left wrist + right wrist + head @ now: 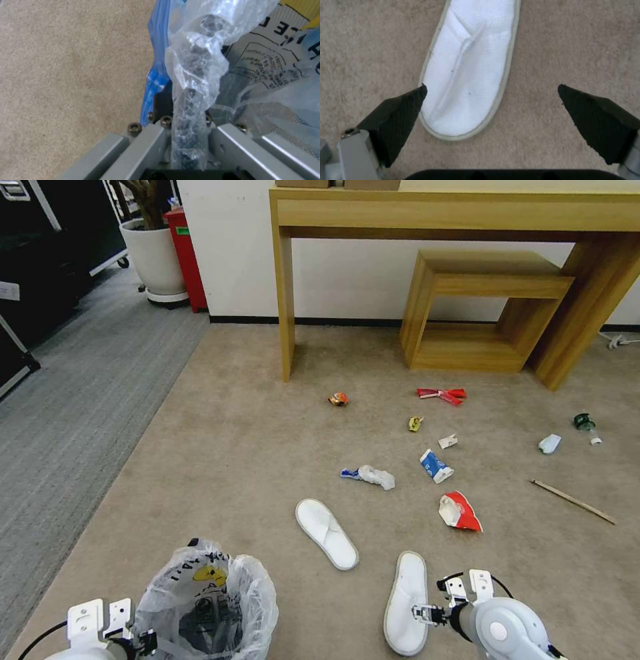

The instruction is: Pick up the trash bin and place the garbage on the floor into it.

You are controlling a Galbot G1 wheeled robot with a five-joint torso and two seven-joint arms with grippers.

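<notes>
Down at the near left of the carpet, the trash bin (210, 607) sat with its crinkly bag puffed over the rim, and the left gripper (143, 641) was clamped on a twisted fold of that bag (193, 82) at the bin's left edge. Its fingers (160, 105) were mostly hidden behind the plastic and a blue strip. Black print on the bag was too cut off and creased to read. The near slipper (407, 603) lay just beside the right gripper (427, 613), whose fingers (398, 112) stood wide apart above the carpet, the slipper's rounded end reaching between them and nearly touching one pad. A second slipper (327, 533) lay beyond, then a red-and-white wrapper (460, 511), a blue carton (435, 465), crumpled paper (375, 476) and a wooden stick (573, 502), scattered over the floor (233, 447).
</notes>
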